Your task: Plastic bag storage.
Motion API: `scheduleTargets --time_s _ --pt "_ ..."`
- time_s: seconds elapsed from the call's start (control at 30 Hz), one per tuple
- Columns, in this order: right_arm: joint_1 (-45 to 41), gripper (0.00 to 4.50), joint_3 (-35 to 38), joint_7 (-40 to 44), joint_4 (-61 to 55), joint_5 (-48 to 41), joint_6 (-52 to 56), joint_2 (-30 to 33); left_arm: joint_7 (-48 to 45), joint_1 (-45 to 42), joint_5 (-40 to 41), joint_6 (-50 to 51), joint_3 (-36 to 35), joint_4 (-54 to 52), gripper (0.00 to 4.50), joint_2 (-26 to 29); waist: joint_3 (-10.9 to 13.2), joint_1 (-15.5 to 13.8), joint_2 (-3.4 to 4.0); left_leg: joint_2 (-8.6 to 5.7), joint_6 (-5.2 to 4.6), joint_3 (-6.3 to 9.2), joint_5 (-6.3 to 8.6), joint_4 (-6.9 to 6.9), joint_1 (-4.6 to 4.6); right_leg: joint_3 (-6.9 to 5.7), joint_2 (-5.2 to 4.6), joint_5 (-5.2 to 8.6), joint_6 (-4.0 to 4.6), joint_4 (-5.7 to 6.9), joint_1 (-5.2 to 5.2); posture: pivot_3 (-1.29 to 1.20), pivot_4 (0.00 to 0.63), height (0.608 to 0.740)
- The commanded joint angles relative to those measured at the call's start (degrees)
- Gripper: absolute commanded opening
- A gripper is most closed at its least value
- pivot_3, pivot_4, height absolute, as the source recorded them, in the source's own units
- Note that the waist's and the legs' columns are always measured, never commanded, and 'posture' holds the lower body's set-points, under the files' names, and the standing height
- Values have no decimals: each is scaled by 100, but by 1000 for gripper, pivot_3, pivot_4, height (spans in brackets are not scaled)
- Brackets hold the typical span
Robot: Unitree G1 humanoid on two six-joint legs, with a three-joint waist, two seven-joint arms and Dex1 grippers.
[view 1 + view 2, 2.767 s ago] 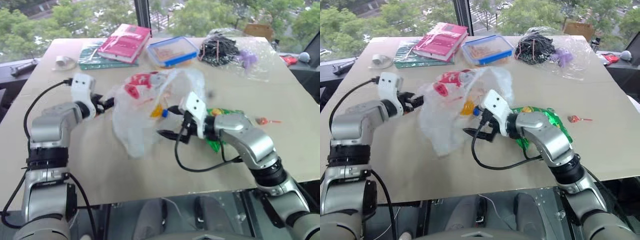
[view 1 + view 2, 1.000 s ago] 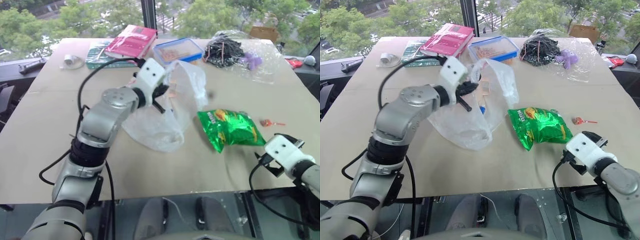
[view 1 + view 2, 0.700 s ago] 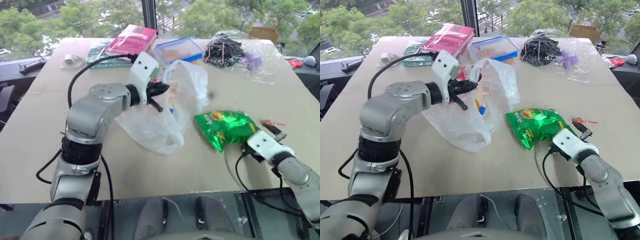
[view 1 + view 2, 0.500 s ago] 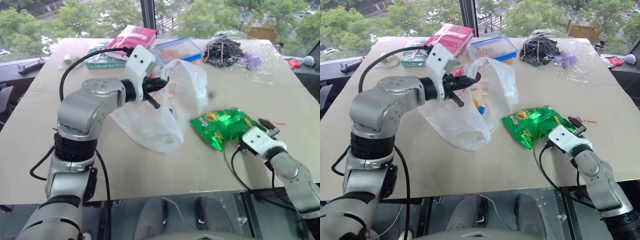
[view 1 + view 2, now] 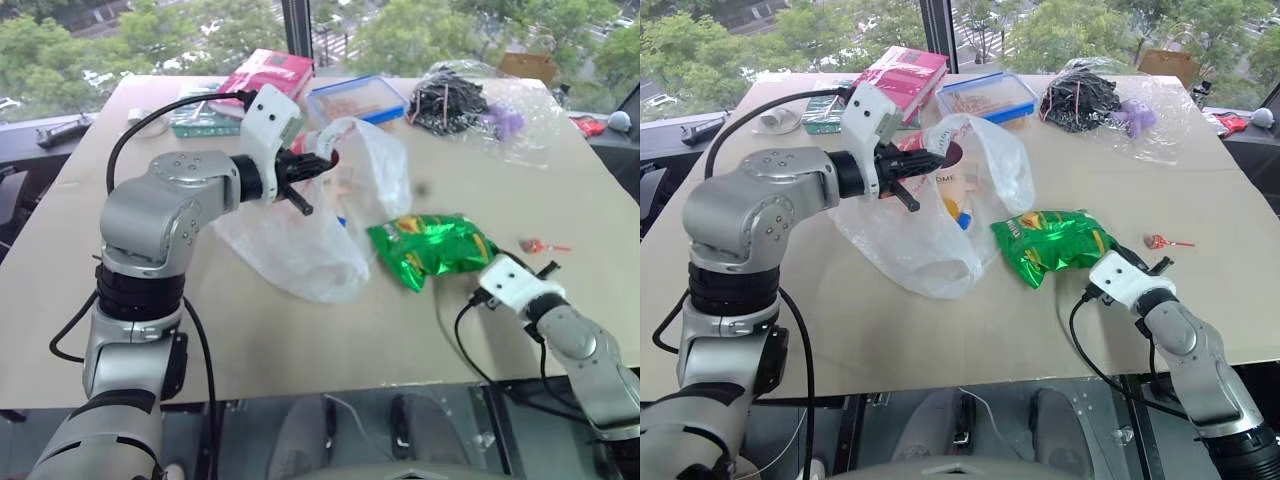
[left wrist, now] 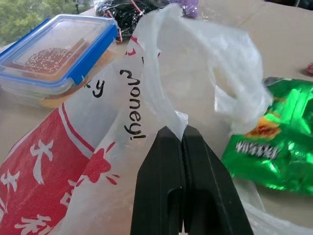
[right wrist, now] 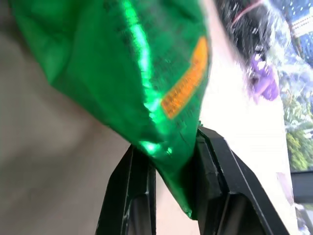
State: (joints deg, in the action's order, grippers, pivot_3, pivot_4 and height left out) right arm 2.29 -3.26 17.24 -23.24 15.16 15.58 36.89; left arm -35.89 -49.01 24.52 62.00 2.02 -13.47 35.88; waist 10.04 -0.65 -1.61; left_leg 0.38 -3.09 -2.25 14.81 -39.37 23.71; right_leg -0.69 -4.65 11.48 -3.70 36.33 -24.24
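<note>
Now, with my left end effector (image 6: 183, 142) pinched on the plastic bag (image 5: 930, 235) rim, lifted just beyond its tips, and my right end effector (image 7: 171, 161) closing on the snack packet (image 5: 1052, 243) corner, I worry the thin film slips free.

Robot arms: 2, silver-grey rounded metal shells with black ribbed joint rings. White blocky wrist housings. Black cable looping from each wrist. Grippers: left gripper (image 5: 318, 166), right gripper (image 5: 1152, 266), 2 black fingers apiece.
</note>
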Motion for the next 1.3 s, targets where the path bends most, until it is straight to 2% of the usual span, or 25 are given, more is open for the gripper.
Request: scheduleTargets --time_s 0.03,0.27,0.4,0.53,0.67,0.83,1.0,1.17,1.3 --pt "-64 51 320 154 -607 -108 137 -49 -28 -166 -4 -195 -153 65 0 51 0 0 0 0 0 0 0 0 0 0 0 0 0 0 0 0 150 740" --pt "-12 51 519 431 -1046 -139 397 -58 -7 -215 3 -265 -150 188 0 1 0 -6 0 -2 0 0 0 0 1 -1 0 0 0 0 0 0 150 740" --pt "-104 51 840 811 -1722 -809 915 -234 -128 -213 54 -259 -159 216 0 89 1 -4 1 -2 0 0 0 0 1 -1 0 0 0 1 0 0 150 740" --pt "-454 51 987 1025 -2319 -1505 1714 -491 -818 -77 405 -151 -95 -33 0 506 1 32 4 1 0 0 0 0 -1 0 4 0 1 7 -2 0 150 740" --pt "-1091 51 909 849 -2440 -1869 2462 -821 -1206 -55 676 -20 -76 -80 0 785 1 40 3 3 -1 0 1 -1 -3 -1 1 0 2 11 -2 0 150 740" --pt "-1680 51 648 750 -2398 -2315 2912 -1295 -889 -389 684 172 -175 227 0 575 2 -19 5 -1 -2 6 1 -1 -1 -5 0 0 2 15 -2 0 150 740" --pt "-1833 51 713 886 -2422 -2713 2929 -1321 -302 -762 307 191 -124 842 0 306 2 -5 5 -11 -3 8 1 -3 4 -7 -1 0 1 12 -2 0 150 740" --pt "-1973 51 705 934 -2470 -3113 2992 -1303 -373 -760 382 149 -61 740 0 297 3 26 6 -7 -1 7 1 -2 2 -6 3 0 2 16 -5 0 150 740" --pt "-2248 51 200 915 -2286 -3111 2853 -1360 -431 -646 342 94 57 573 0 353 3 46 6 -6 -3 7 1 -1 1 -6 3 0 2 19 -6 0 150 740"
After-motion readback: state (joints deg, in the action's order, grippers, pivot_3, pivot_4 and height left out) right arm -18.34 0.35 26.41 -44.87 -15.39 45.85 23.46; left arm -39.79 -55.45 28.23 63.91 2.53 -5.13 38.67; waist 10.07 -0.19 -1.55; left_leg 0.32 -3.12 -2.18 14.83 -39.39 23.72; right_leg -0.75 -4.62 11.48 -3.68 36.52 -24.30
